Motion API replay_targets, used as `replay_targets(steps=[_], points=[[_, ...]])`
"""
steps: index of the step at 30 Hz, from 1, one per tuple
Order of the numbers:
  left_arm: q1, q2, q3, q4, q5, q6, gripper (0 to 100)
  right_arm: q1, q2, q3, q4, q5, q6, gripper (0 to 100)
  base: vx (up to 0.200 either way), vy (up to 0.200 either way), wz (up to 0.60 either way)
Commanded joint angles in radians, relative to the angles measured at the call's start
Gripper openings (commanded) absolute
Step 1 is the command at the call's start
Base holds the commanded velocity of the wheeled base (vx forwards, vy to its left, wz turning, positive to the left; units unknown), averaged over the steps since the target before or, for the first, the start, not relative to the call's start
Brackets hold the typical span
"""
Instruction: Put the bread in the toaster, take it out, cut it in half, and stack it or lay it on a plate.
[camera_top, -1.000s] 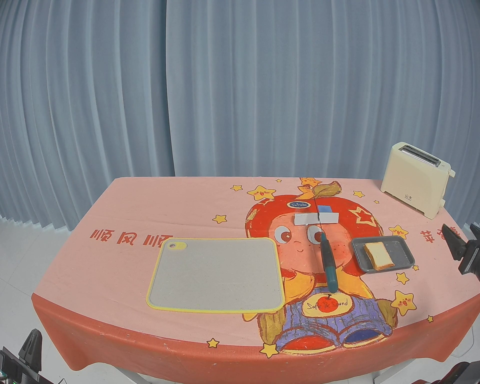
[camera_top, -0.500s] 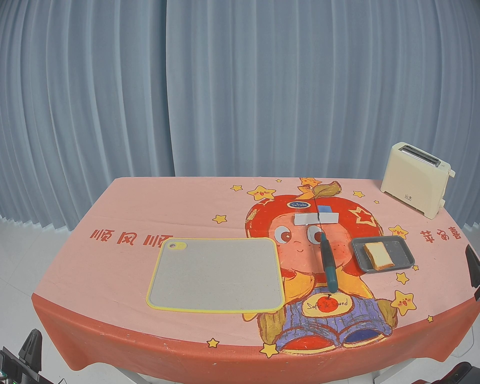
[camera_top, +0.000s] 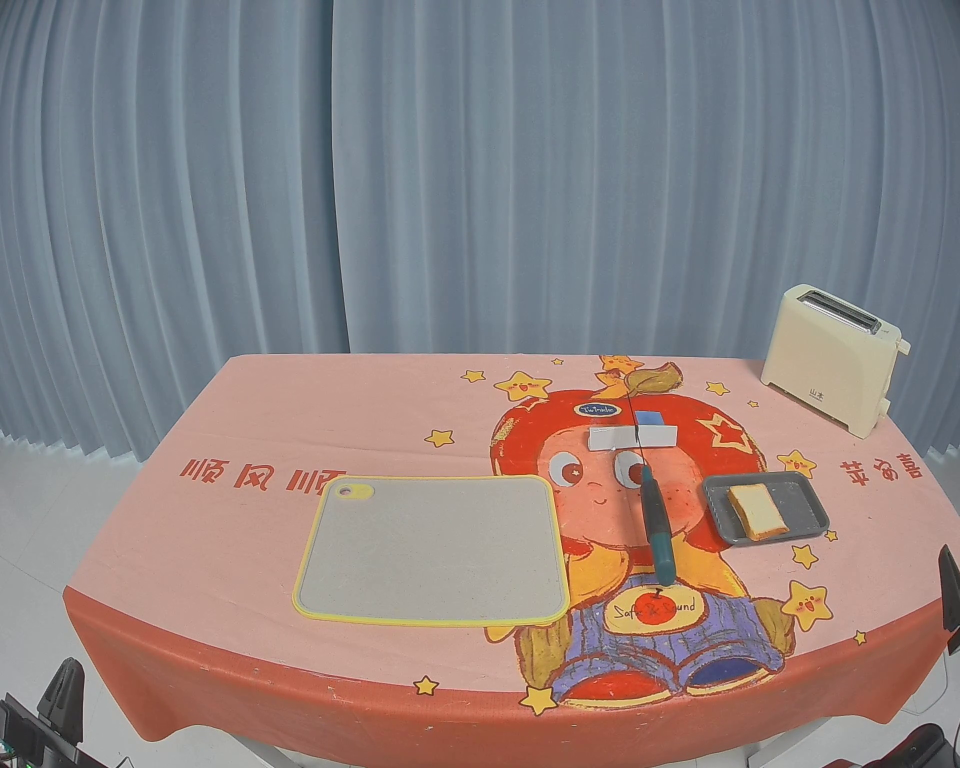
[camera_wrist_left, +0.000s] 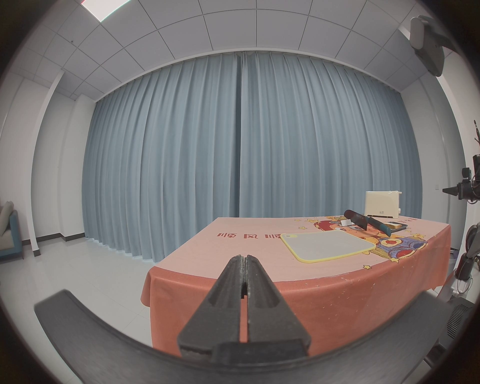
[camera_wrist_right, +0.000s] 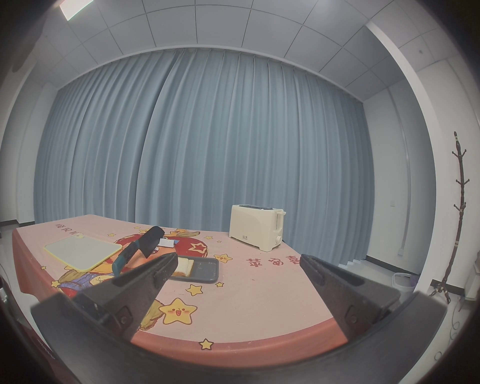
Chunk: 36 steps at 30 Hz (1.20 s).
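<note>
A slice of bread (camera_top: 757, 510) lies on a small grey tray (camera_top: 812, 516) at the table's right. The cream toaster (camera_top: 835, 358) stands at the far right corner, its slot on top. A teal-handled knife (camera_top: 656, 528) lies in the middle, its blade resting across a small white block (camera_top: 632, 436). My right gripper (camera_wrist_right: 237, 260) hangs open off the table's right edge, higher than the tabletop, with nothing between its fingers; bread (camera_wrist_right: 183, 267) and toaster (camera_wrist_right: 256, 226) lie beyond it. My left gripper (camera_wrist_left: 244, 262) is shut and empty, low off the table's near left corner.
A grey cutting board with a yellow rim (camera_top: 432, 548) lies left of the knife. The table carries a pink cartoon-print cloth (camera_top: 300, 420), and blue curtains hang behind it. Bare cloth lies between the tray and the toaster.
My right gripper has dropped down and outward along the table's right edge, so only a sliver of it shows now in the head view. Nothing on the table has moved.
</note>
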Motion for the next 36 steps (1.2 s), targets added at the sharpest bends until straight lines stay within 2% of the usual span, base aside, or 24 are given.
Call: replay_targets(steps=[1,23,24,28,30,36], points=[[0.000,0.001,0.018,0.000,0.000,-0.001,0,-0.022,-0.041,0.008,0.001,0.000,0.000,100,0.000,0.000,0.00],[0.000,0.001,0.018,0.000,0.000,0.000,0,-0.057,-0.166,0.129,0.011,0.010,0.000,100,0.000,0.000,0.00],[0.000,0.001,0.018,0.000,0.000,0.000,0,-0.057,-0.175,0.127,0.025,0.015,0.001,100,0.000,0.000,0.00],[0.000,0.001,0.018,0.000,0.000,-0.001,0,-0.062,-0.291,0.118,0.183,0.095,0.000,100,0.000,0.000,0.00],[0.000,0.001,0.018,0.000,0.002,0.000,0,-0.070,-0.334,0.097,0.238,0.121,0.003,100,0.000,0.000,0.00],[0.000,0.001,0.018,0.000,0.002,0.000,0,-0.071,-0.377,0.095,0.246,0.155,0.009,100,0.000,0.000,0.00]])
